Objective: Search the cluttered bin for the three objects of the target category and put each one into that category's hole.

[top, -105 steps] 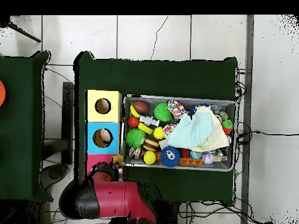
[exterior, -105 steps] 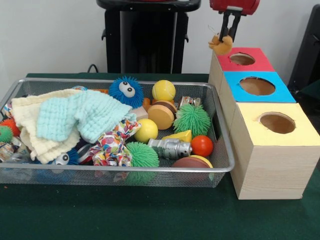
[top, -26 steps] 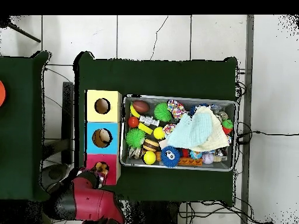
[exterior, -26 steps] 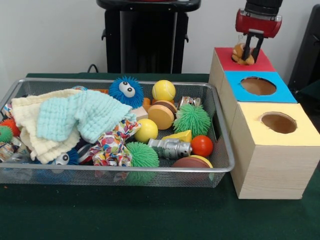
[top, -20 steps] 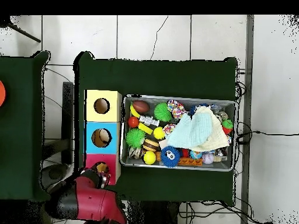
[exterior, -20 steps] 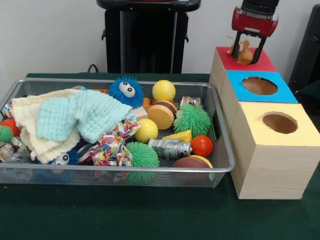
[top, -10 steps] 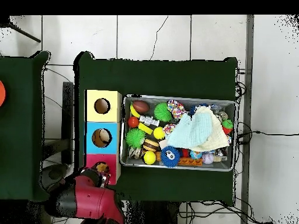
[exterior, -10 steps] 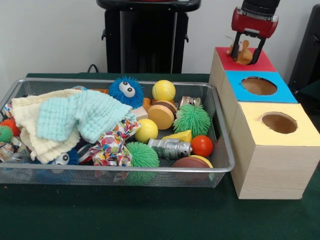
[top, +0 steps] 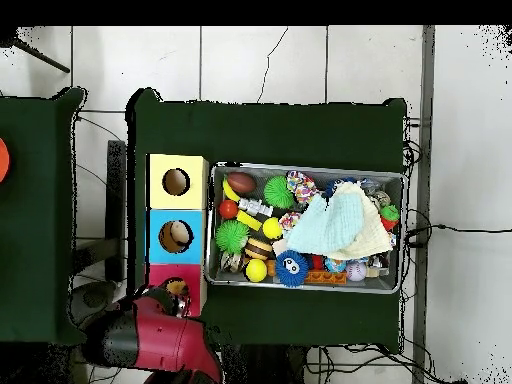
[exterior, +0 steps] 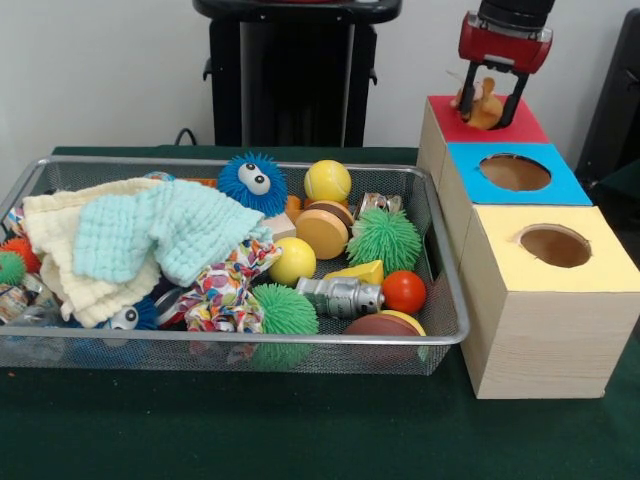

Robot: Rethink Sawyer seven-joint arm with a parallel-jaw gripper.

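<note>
The wire mesh bin [exterior: 250, 338] is full of toys and shows from above in the overhead view [top: 300, 166]. Beside it stand a red box [exterior: 527, 127], a blue box [exterior: 572, 187] and a yellow box [exterior: 612, 268], each with a round hole. My gripper [exterior: 489, 122] hangs right over the red box's top. It is shut on a small orange-tan toy [exterior: 482, 105] held low at the red hole. In the overhead view the red arm [top: 150, 340] covers the gripper, and the toy [top: 178, 290] shows at the red box [top: 158, 275].
In the bin lie a mint cloth on a cream cloth [exterior: 160, 235], a blue fuzzy ball with eyes [exterior: 252, 182], yellow balls [exterior: 327, 181], green spiky balls [exterior: 385, 238], a silver robot toy [exterior: 340, 296] and an orange ball [exterior: 404, 291]. Something tan shows inside the blue hole [top: 175, 236].
The gripper has drifted slightly left with the toy still between its fingers. The arm's body has shifted a little in the overhead view.
</note>
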